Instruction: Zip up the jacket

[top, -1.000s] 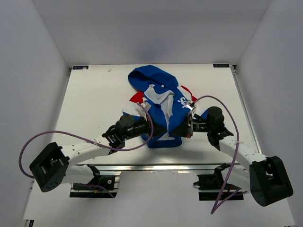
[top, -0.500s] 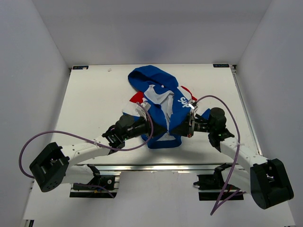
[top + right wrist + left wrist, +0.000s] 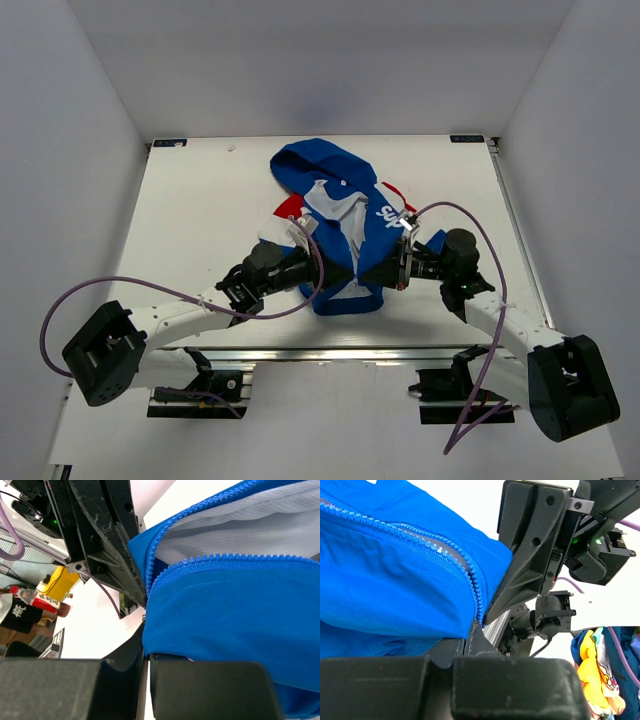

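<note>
The blue jacket lies mid-table, hood at the far side, its front partly spread so the white lining shows. My left gripper and right gripper meet tip to tip at its near hem. In the left wrist view, the left gripper is shut on the hem at the foot of a row of zipper teeth, with the right gripper's fingers just beyond. In the right wrist view, the right gripper is shut on blue cloth below the other zipper teeth.
The white table has walls on three sides and a metal rail along its near edge. Purple cables loop from both arms. A heap of colourful cloth lies off the table.
The right wrist has risen slightly, and the jacket's right front panel has settled a little. Both grips on the hem are unchanged.
</note>
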Motion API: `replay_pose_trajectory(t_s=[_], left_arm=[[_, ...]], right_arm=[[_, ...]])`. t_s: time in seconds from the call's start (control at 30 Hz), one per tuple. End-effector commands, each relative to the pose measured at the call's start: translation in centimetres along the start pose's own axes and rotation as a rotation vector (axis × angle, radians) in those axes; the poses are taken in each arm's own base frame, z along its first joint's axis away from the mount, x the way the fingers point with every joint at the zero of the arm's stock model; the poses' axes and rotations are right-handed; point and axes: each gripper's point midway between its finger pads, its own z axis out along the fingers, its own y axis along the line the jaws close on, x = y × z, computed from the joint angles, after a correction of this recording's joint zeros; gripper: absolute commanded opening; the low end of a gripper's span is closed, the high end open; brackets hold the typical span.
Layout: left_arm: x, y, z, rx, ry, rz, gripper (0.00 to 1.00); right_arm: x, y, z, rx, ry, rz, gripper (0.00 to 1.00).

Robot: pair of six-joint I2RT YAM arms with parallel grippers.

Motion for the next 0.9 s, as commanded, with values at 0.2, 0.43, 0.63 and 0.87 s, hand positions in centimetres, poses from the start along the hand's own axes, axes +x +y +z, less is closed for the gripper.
replay_pose_trajectory(t_s=[0.2, 0.43, 0.63, 0.87], left_arm=[[-0.5, -1.4, -0.1, 0.064, -0.007, 0.018, 0.0], [-0.6, -1.2, -0.2, 0.049, -0.012, 0.01, 0.0], [-0.8, -1.2, -0.1, 0.045, -0.015, 0.011, 0.0], [-0.7, -1.2, 0.2, 0.048, -0.002, 0.012, 0.0]], right_arm=[[-1.5, 0.3, 0.0, -0.003, -0.108, -0.029, 0.0], [-2.5, 1.2, -0.4, -0.022, -0.23, -0.011, 0.0], [-3.0, 0.7, -0.6, 0.016, -0.277, 0.01, 0.0], [-3.5, 0.4, -0.6, 0.035, -0.302, 0.027, 0.0]])
